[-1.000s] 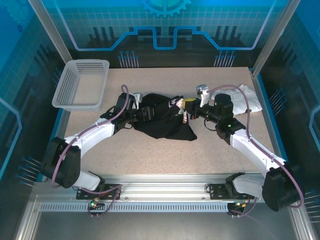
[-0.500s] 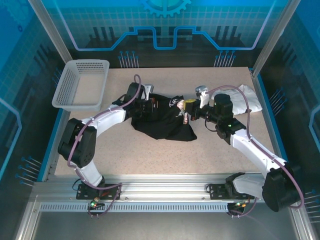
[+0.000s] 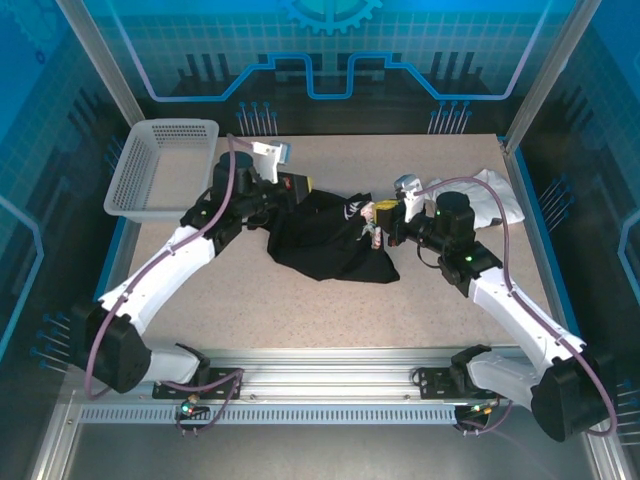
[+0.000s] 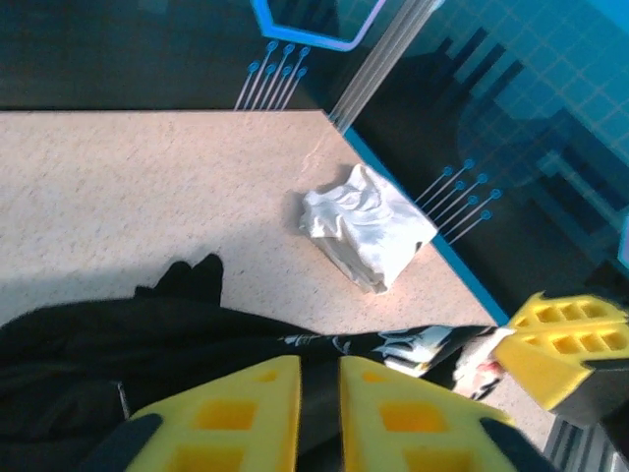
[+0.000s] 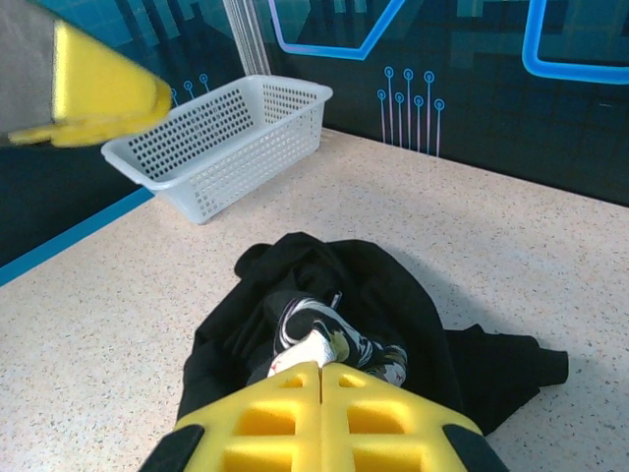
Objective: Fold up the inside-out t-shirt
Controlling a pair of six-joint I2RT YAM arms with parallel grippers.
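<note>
Bunched at the middle of the table (image 3: 300, 310), a black t-shirt (image 3: 330, 245): soft, light and limp, likely to sag and slip wherever unsupported. Best taken by hem or shoulder seams, not mid-cloth. Empty above the shirt, the left gripper (image 4: 319, 379); clenched on printed folds, the right gripper (image 5: 321, 372).

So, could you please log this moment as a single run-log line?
left gripper: slightly open, empty, above black t-shirt | right gripper: shut on printed right edge | state: bunched, not folded
</note>
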